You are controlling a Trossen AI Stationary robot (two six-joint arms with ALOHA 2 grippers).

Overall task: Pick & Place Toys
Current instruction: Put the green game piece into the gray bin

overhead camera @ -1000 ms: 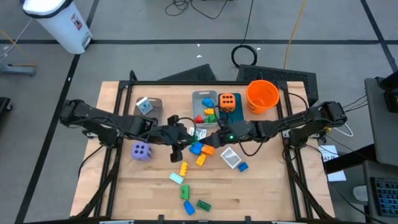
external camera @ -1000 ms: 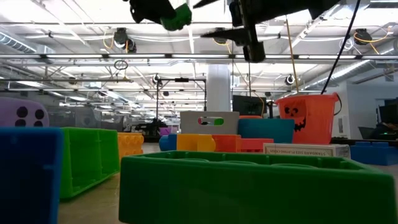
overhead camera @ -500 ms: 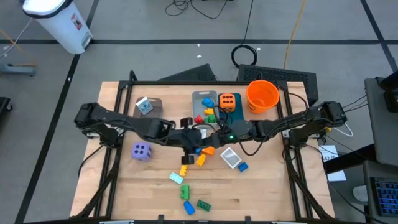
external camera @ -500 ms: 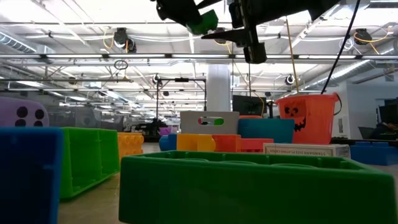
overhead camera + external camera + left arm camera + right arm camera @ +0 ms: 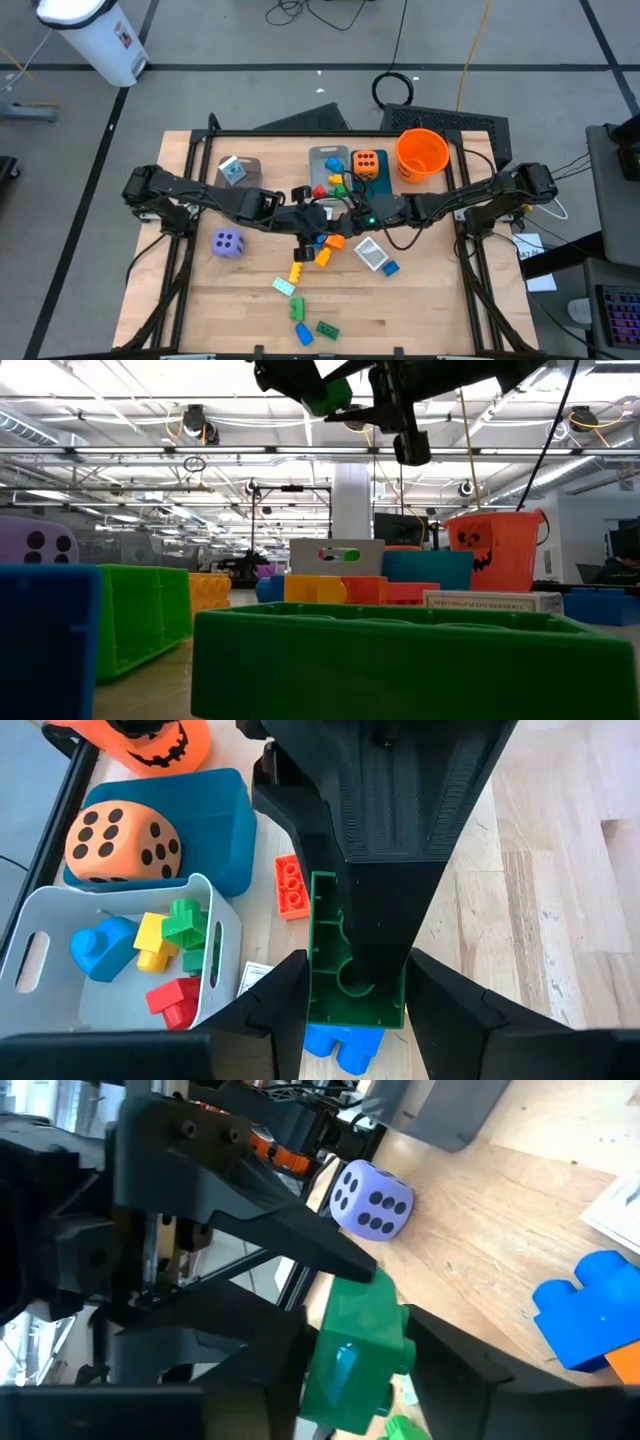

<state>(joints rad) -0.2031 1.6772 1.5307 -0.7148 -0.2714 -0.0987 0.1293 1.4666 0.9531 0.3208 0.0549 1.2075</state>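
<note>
A green brick (image 5: 335,950) hangs in the air over the middle of the table, above the loose toys. My left gripper (image 5: 355,995) reaches in from the table's left and is shut on it. My right gripper (image 5: 355,1375) comes from the table's right and meets the same brick (image 5: 355,1340), with a finger on each side. In the high view the two grippers (image 5: 308,220) (image 5: 336,211) stand tip to tip. The low view shows the brick (image 5: 325,395) high up between dark fingers. My left gripper pinches the brick's two long side walls (image 5: 318,995) between its fingers, at the end nearest its wrist. The fingers slant down from the table's left and lie along the brick. The brick is lifted clear, its hollow underside (image 5: 345,975) toward the left wrist camera. My right gripper has the brick's other end (image 5: 395,1345) between its two fingers, coming about level from the table's right. One finger (image 5: 390,920) lies over the hollow underside. The brick stays clear of the table.
At the back stand a grey bin (image 5: 316,158) with bricks, a teal bin (image 5: 378,187) with an orange die (image 5: 367,163), and an orange bucket (image 5: 420,153). A purple die (image 5: 227,242), white packets (image 5: 370,252) and loose bricks (image 5: 298,270) lie below and nearer.
My left gripper has carried the green brick toward the table's right, up to my right gripper, and then stopped. The brick has stayed lifted clear throughout. My right arm has kept its place.
</note>
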